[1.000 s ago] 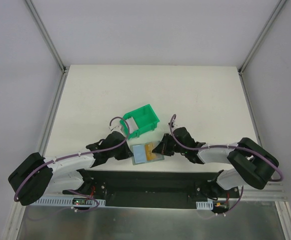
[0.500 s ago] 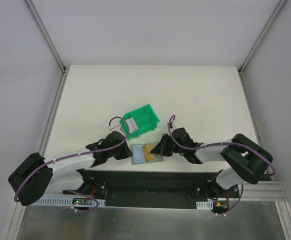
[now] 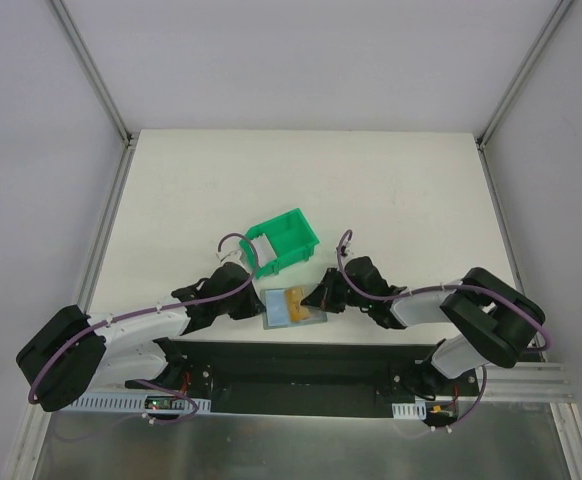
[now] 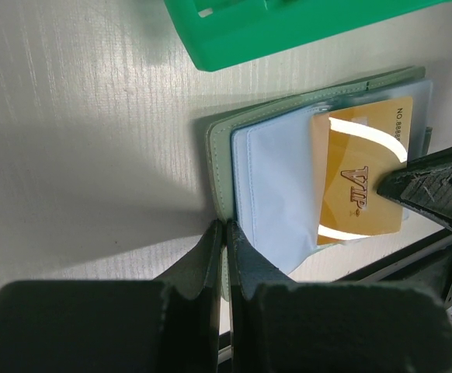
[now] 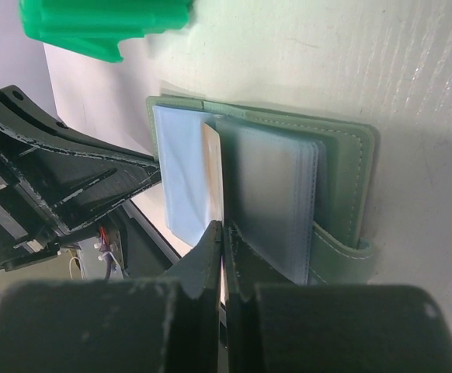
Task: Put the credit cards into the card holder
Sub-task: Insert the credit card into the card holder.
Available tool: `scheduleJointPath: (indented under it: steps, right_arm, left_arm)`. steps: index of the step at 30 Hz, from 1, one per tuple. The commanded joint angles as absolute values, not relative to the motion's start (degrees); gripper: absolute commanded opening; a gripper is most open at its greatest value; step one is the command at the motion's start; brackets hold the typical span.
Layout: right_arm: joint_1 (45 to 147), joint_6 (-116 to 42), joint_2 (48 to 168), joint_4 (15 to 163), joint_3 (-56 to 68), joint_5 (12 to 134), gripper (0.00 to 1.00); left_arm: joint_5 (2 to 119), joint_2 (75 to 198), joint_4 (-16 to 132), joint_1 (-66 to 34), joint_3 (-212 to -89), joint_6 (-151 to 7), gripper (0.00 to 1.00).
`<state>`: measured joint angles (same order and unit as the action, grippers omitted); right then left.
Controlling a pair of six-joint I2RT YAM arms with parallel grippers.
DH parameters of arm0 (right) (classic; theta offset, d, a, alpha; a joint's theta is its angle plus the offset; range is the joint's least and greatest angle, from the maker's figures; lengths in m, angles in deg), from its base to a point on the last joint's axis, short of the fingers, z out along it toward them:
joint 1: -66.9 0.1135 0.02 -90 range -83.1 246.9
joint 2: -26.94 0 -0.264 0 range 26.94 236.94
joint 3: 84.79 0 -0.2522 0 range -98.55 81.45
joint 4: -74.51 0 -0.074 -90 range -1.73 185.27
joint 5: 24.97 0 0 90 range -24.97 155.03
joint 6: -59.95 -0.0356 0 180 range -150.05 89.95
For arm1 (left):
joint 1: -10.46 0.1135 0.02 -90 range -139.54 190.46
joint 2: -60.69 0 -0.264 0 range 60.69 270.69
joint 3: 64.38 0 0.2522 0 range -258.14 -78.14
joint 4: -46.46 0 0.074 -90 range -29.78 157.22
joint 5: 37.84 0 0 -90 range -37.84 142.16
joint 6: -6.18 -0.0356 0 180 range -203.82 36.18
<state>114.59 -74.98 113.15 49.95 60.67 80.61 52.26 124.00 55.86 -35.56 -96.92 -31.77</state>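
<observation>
1. The card holder (image 3: 296, 308) lies open on the tabletop (image 3: 371, 200), just beside the green bin (image 3: 283, 240), on its near side.
2. The left tool (image 4: 226, 233) is pressed together at the holder's edge.
3. The right tool (image 5: 220, 229) pinches the gold card (image 4: 362, 179) over the holder.

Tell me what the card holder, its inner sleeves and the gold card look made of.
Card holder: matte grey-green leather or imitation, stitched at the tab.
Inner sleeves: thin translucent plastic with a soft sheen.
Gold card: probably glossy plastic, with a shiny gold face and printed VIP lettering.

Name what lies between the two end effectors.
The open card holder, bearing a gold credit card, fills that stretch; the top external view shows it.
</observation>
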Motion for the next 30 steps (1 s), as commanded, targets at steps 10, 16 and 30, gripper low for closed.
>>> scheduleJointPath:
  steps: [10, 16, 30]
  right_arm:
    - [115.77, -77.07, 111.94, 50.75, 60.7, 75.68, 0.03]
    - [113.93, -75.14, 110.17, 51.8, 61.15, 74.43, 0.03]
    - [117.71, -79.36, 113.69, 50.57, 58.95, 78.74, 0.03]
  left_arm:
    - [54.27, 123.36, 53.81, -35.33, -95.36, -30.04, 0.0]
    - [54.18, 122.4, 53.72, -35.33, -94.75, -29.77, 0.0]
    - [54.44, 121.78, 52.49, -35.33, -93.61, -27.92, 0.0]
